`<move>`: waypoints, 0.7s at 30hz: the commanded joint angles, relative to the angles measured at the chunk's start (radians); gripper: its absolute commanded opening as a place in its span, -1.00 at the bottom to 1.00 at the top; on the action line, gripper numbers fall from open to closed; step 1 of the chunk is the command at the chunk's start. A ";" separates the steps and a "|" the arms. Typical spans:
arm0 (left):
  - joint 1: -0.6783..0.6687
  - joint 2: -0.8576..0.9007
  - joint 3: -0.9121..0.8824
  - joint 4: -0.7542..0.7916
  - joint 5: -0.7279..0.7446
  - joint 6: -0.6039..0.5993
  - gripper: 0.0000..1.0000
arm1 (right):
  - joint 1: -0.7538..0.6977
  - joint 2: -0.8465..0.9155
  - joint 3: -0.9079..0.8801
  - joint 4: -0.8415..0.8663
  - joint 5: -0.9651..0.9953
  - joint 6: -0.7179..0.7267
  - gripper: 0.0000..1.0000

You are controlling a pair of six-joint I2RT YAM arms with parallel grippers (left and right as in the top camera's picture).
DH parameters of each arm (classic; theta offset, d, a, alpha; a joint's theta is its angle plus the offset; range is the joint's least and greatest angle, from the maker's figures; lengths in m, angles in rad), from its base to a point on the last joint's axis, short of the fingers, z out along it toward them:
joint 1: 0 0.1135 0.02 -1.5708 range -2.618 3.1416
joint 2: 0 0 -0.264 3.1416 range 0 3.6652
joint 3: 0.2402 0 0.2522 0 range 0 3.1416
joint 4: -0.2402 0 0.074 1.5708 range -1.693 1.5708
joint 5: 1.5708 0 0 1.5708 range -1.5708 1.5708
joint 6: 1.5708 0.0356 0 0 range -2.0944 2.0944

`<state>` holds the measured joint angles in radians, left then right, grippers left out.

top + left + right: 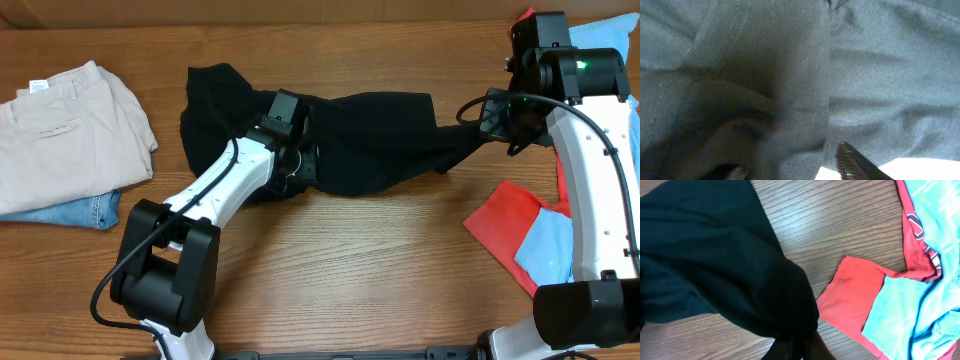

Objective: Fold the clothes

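The step in hand is judged to be the spreading-out of the black T-shirt [370, 140], which is needed before any fold can be made. The shirt lies bunched and creased across the far middle of the table [380, 270], drawn to a narrow point at its right end.

That point is pinched by the right gripper [490, 118], whose jaws are pressed together on the cloth. The right arm is bent down over that end from above, the cloth being lifted high there.

The left arm is stretched from the near edge of the table to the shirt's left half, and the left gripper [292, 140] is set down into the cloth. One finger [852, 162] is seen in the wrist view with fabric heaped beside it. No cloth is clamped there yet.

Next, a firm hold at the left would be called for, then an even pull apart so the shirt is flattened.

A red shirt [505, 225] and a light-blue shirt [545, 245] lie to the right of the black T-shirt, untouched.
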<state>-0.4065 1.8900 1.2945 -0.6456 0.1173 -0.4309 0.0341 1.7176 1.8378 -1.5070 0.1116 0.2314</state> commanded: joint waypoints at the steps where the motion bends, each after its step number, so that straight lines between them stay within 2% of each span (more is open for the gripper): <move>1: -0.014 0.008 -0.007 0.011 -0.024 -0.008 -0.32 | -0.004 -0.005 -0.003 0.006 0.011 -0.003 -0.90; 5: -0.014 0.008 -0.007 0.026 -0.043 -0.008 -0.88 | -0.004 -0.005 -0.003 0.004 0.011 -0.003 -0.90; 6: -0.014 0.008 -0.007 0.028 -0.070 -0.008 -0.92 | -0.004 -0.005 -0.003 0.002 0.011 -0.003 -0.90; 10: -0.013 0.008 -0.006 0.030 -0.167 -0.006 -0.92 | -0.004 -0.005 -0.003 0.001 0.011 -0.003 -0.90; 14: -0.011 -0.016 0.039 0.000 -0.175 0.060 -0.92 | -0.004 -0.005 -0.003 0.001 0.011 -0.003 -0.91; 19: -0.010 -0.123 0.225 -0.175 -0.296 0.106 -0.92 | -0.004 -0.009 -0.002 0.028 -0.012 0.002 -0.92; 21: 0.001 -0.189 0.334 -0.255 -0.316 0.160 -0.92 | -0.004 -0.014 0.017 0.031 -0.021 0.005 -0.92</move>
<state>-0.4126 1.8484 1.4673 -0.8528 -0.1062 -0.3573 0.0341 1.7176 1.8378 -1.4818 0.1047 0.2317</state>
